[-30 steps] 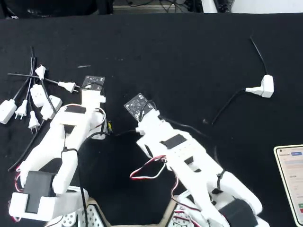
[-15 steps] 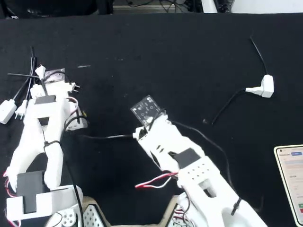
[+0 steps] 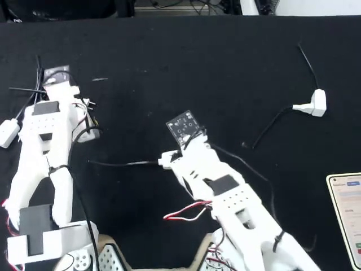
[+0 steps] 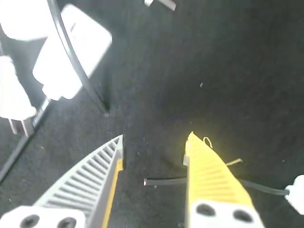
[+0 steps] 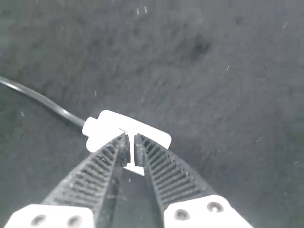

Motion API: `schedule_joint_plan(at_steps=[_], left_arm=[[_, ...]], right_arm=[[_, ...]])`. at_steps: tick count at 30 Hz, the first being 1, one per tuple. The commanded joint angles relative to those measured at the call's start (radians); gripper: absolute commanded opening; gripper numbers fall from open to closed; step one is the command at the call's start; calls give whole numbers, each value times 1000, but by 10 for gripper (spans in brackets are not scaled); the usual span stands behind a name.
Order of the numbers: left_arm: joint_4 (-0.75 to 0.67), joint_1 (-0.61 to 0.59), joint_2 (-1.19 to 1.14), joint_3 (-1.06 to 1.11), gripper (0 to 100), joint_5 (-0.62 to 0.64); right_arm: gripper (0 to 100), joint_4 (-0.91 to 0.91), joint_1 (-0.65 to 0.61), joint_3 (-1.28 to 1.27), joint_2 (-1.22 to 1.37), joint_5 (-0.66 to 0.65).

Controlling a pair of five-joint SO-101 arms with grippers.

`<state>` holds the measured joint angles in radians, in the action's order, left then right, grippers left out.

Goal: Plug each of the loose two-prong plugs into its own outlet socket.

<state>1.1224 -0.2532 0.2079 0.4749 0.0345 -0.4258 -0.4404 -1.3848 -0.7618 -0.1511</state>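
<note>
Our left gripper (image 4: 156, 137) has swung over to the pile of plugs (image 4: 71, 52) near the table's left edge, jaws spread, ready to pick one. Our right gripper (image 5: 131, 137) has edged forward, jaws seemingly pinching a white socket (image 5: 149, 134). We judge one plug already plugged in.

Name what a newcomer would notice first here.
The left arm and right arm sprawl over a black table. The left tool hangs open by a tangle of white plugs and sockets at the table's left edge. Far right lies a white plug joined to a white socket.
</note>
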Motion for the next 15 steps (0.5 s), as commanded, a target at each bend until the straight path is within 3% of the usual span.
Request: schedule_joint_plan(at_steps=[1, 5, 10, 15], left_arm=[[5, 22, 80, -74, 209, 9], [-25, 154, 114, -2, 209, 6], [-287, 275, 117, 271, 209, 5], [-457, 308, 118, 452, 209, 6]], right_arm=[[11, 48, 21, 105, 102, 8], [11, 25, 54, 180, 211, 8], [11, -60, 130, 242, 225, 143], [11, -64, 150, 245, 225, 160]])
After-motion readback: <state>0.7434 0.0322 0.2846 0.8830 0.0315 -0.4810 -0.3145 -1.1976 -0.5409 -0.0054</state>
